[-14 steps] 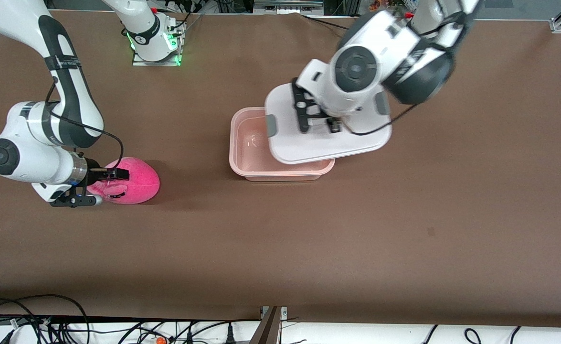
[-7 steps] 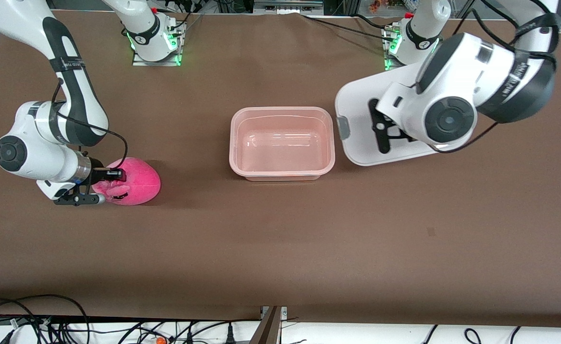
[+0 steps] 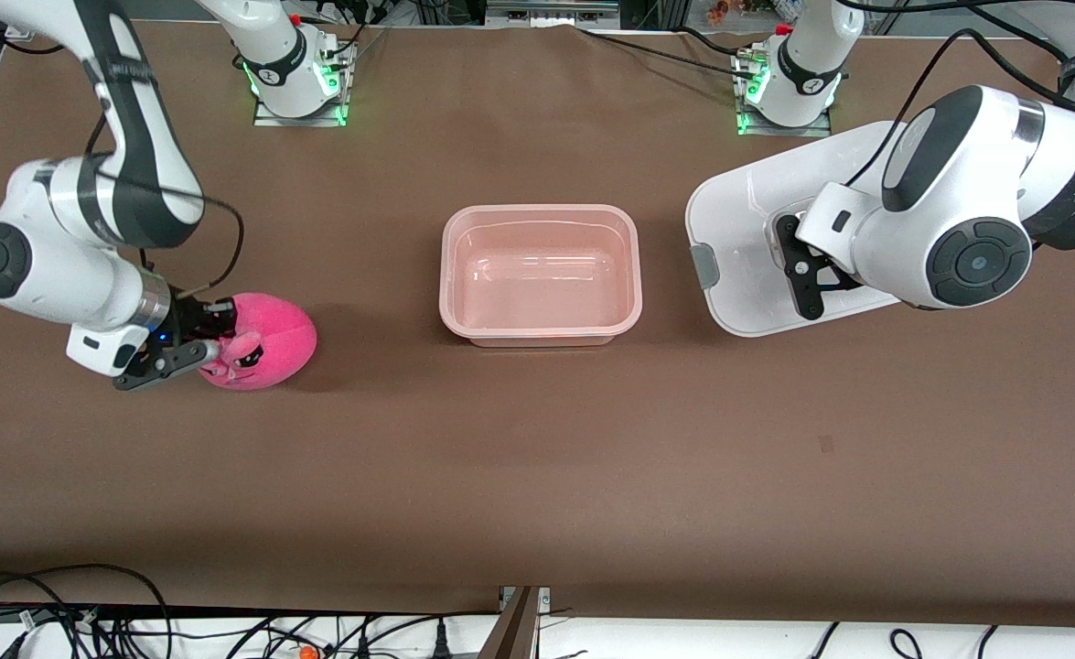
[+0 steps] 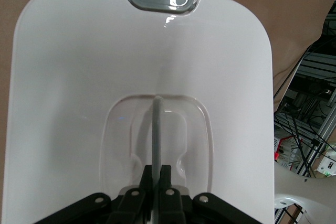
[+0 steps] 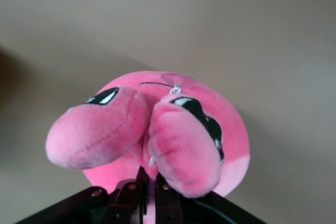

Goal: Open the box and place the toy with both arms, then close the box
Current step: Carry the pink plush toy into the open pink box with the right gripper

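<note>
Brown table [image 3: 537, 458]: box [image 3: 541, 275] open; left gripper [image 4: 155, 179] clamped on lid [image 4: 79, 77] handle; right gripper [image 5: 149, 182] pinching toy [image 5: 173, 129]. Grasping, closing right.

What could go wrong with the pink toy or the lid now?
The right gripper pinches only a small fold of the toy, so it might slip out when carried to the box. The left gripper holds the lid by its thin handle, so the lid might tilt or swing.
</note>
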`<state>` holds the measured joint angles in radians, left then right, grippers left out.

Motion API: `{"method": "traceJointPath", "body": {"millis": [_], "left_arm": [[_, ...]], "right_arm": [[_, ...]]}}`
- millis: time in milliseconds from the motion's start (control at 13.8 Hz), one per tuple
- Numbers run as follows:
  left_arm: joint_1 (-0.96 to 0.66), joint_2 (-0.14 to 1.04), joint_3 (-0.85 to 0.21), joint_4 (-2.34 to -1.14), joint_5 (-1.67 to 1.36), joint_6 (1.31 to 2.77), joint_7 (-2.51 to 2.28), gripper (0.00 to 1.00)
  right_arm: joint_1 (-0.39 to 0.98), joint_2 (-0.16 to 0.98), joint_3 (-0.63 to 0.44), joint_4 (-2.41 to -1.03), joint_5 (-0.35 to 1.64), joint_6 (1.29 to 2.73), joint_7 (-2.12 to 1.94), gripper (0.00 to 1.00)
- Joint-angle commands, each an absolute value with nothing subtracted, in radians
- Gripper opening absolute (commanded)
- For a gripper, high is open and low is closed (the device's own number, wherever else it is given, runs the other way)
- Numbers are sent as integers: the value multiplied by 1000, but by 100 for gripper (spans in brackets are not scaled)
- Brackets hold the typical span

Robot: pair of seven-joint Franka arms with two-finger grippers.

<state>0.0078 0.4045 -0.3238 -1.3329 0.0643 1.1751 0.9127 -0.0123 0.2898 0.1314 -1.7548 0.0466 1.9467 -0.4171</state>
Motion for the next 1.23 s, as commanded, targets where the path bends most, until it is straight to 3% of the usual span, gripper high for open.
{"method": "traceJointPath", "body": {"millis": [0,290,725,942,1159], "left_arm": [[46,410,-331,-1270,89,1157,957,0],[52,411,-331,-1269,91,1157,966,0],[55,411,-330,-1269,92,1155,966,0],[58,411,-330,-1270,92,1155,966,0],[58,411,-330,-1270,92,1155,966,0]], "right_arm": [[-20,262,256,-1628,48,1777,-569,0],[-2,275,440,-1505,34,1769,-693,0],[343,400,448,-1425,-225,1766,-683,0],[432,449,446,-1413,-319,1761,-603,0],[439,494,446,-1413,-344,1761,-578,0]]}}
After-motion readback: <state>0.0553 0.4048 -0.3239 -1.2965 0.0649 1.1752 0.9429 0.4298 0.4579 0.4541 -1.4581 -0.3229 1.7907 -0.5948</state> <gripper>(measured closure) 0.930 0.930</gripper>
